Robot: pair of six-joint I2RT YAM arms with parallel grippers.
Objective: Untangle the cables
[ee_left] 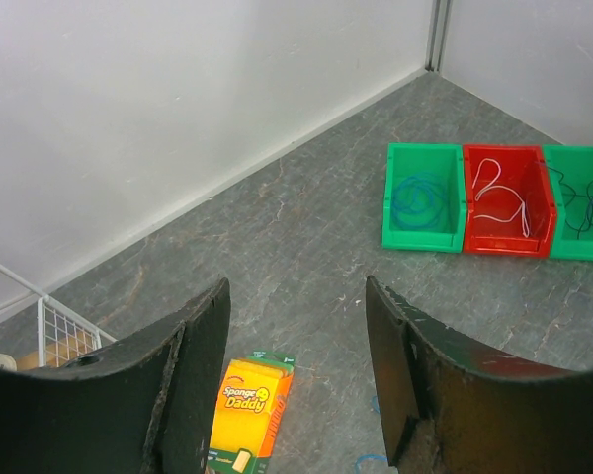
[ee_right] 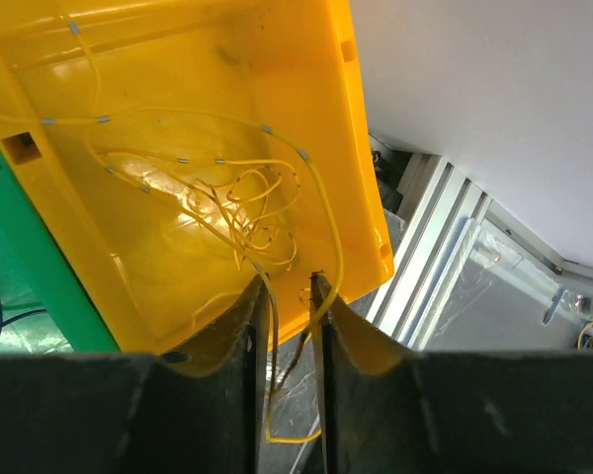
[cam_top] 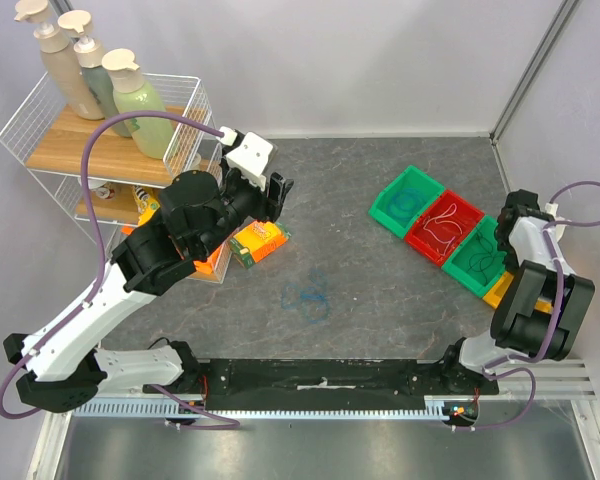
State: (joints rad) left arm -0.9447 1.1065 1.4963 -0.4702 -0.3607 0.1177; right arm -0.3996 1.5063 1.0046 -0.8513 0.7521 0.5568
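A blue cable (cam_top: 307, 300) lies coiled on the grey table, in front of my left gripper (cam_top: 276, 190), which hangs open and empty above the table; in the left wrist view (ee_left: 296, 296) its jaws stand wide apart. My right gripper (cam_top: 507, 215) hovers over the bins. In the right wrist view (ee_right: 289, 281) its jaws stand only narrowly apart above the yellow bin (ee_right: 306, 89). A yellow cable (ee_right: 217, 188) lies tangled in that bin, and one strand hangs loosely through the gap between the jaws. I cannot see it pinched.
A row of bins sits at right: green with a blue cable (cam_top: 407, 200), red with a white cable (cam_top: 445, 225), green with a black cable (cam_top: 478, 255), and yellow (cam_top: 500, 290). A Sponge Daddy box (cam_top: 260, 240) lies by a wire rack (cam_top: 100, 150) holding bottles.
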